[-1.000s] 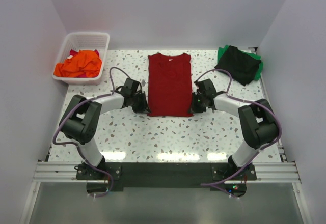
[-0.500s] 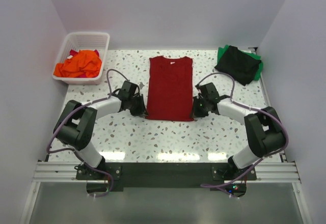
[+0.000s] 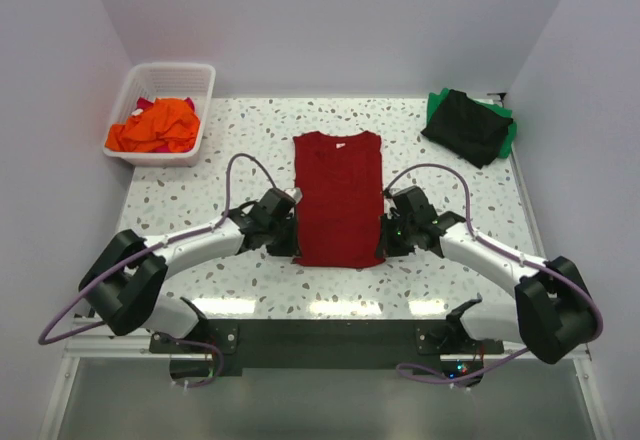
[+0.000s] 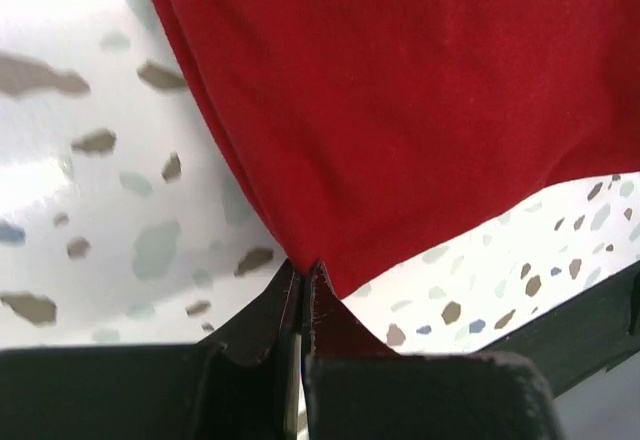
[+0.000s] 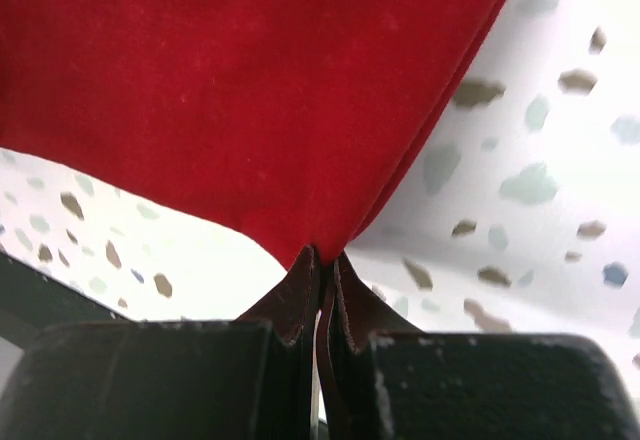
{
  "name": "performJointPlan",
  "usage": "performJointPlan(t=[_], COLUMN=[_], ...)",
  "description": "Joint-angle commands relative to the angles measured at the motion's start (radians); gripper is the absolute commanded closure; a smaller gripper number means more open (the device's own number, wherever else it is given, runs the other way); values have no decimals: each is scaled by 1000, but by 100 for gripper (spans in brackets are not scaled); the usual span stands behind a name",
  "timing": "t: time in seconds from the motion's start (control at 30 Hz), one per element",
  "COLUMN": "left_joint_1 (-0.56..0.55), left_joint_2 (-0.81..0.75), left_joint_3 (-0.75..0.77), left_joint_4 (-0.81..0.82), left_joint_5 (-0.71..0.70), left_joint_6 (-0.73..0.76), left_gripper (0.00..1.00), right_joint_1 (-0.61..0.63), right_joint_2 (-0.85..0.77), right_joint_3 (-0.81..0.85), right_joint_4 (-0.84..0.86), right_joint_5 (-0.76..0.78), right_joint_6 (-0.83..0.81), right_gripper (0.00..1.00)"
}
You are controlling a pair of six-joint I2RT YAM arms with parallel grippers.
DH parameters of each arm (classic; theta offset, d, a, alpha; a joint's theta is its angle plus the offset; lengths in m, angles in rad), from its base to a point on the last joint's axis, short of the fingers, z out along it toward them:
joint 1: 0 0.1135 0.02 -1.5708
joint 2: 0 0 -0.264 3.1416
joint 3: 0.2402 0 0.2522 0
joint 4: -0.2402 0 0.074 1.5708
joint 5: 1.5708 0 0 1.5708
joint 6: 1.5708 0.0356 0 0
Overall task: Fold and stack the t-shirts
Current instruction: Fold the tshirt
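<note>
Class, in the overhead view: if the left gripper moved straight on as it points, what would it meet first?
The left gripper would first meet the dark red cloth t-shirt whose corner it pinches; beyond that, probably the right gripper opposite, though depth is unclear.

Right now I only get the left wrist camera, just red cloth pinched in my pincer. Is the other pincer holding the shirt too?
Observer: Yes. The right pincer is shut on the near right corner of the dark red t-shirt.
Operator: Is the shirt all crumpled?
Observer: No. From above it lies flat as a long rectangle, collar at the far end, no sleeves showing.
Operator: Where are the other shirts?
Observer: An orange t-shirt sits in the white basket at the far left; a black t-shirt lies on a green t-shirt at the far right.
</note>
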Motion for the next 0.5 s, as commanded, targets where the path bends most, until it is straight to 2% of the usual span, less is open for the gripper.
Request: performJointPlan(t=[0.0, 0.23, 0.47], left_joint_1=[-69, -152, -213], left_joint_2=[-106, -296, -352], left_joint_3=[-43, -53, -23], left_joint_4=[-92, -226, -309], left_joint_5=[-126, -258, -304], left_joint_6=[-123, -258, -307], left_gripper=[100, 100, 100], right_joint_1=[55, 74, 89], right_joint_2=[-112, -300, -373], right_joint_3=[-45, -77, -40], right_joint_4=[-83, -209, -306], right_joint_5=[41, 74, 84], right_joint_6=[53, 99, 113], right_gripper=[100, 100, 100])
